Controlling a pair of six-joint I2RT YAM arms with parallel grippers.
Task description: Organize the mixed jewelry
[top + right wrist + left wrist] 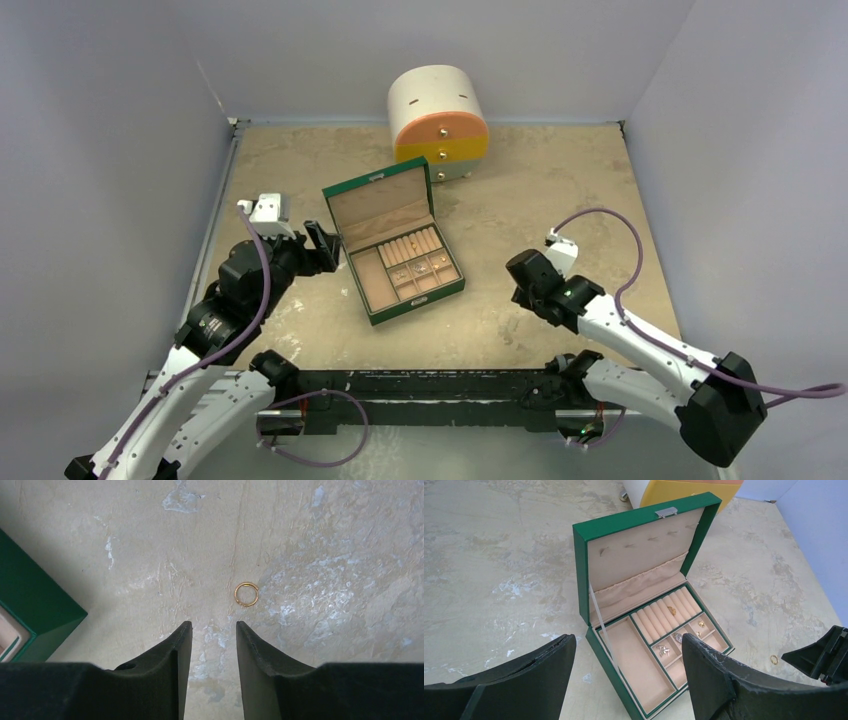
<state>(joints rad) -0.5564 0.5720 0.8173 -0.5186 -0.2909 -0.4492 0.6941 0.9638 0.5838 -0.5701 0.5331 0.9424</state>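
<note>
Enclosure: plain pale grey walls [110,70] at L, rear, R. Tabletop [560,180]: beige, mottled stone-look finish w/ whitish worn patches. Rear centre, against wall: small rounded white drawer unit [430,95], orange/yellow fronts. Lighting even, soft.

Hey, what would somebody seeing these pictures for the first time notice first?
The open green jewelry box in the middle of the table draws the eye first, a few small gold pieces in its tan compartments. Behind it stands a round white-and-orange drawer cabinet. A lone gold ring lies on the table just ahead of the open, empty right end effector.
</note>
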